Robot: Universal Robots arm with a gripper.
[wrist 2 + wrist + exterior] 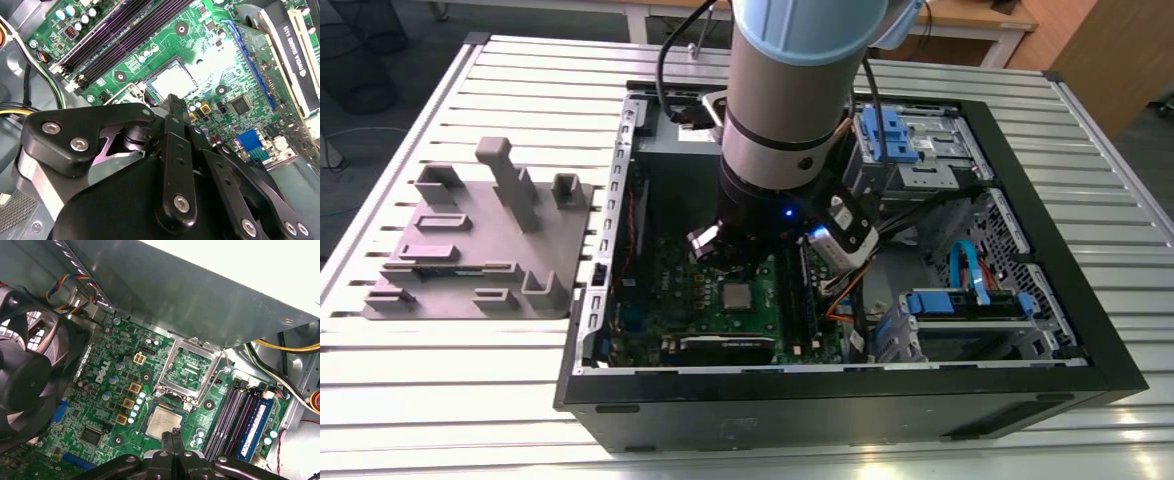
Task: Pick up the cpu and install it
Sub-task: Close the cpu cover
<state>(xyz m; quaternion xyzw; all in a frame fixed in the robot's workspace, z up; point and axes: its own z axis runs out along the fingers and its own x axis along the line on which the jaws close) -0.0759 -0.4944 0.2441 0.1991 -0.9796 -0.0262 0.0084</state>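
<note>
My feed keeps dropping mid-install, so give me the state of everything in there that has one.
cpu: lying flat in the socket, not held.
socket frame: swung open, standing up off the board.
case: on its side, side panel off.
gripper: just above the cpu's edge, fingertips together, holding nothing.
fixture: on the table beside the case, on the exterior view's left.

table [440,380]: slatted metal | on it: grey fixture [480,250], open computer case [1067,300]
</note>
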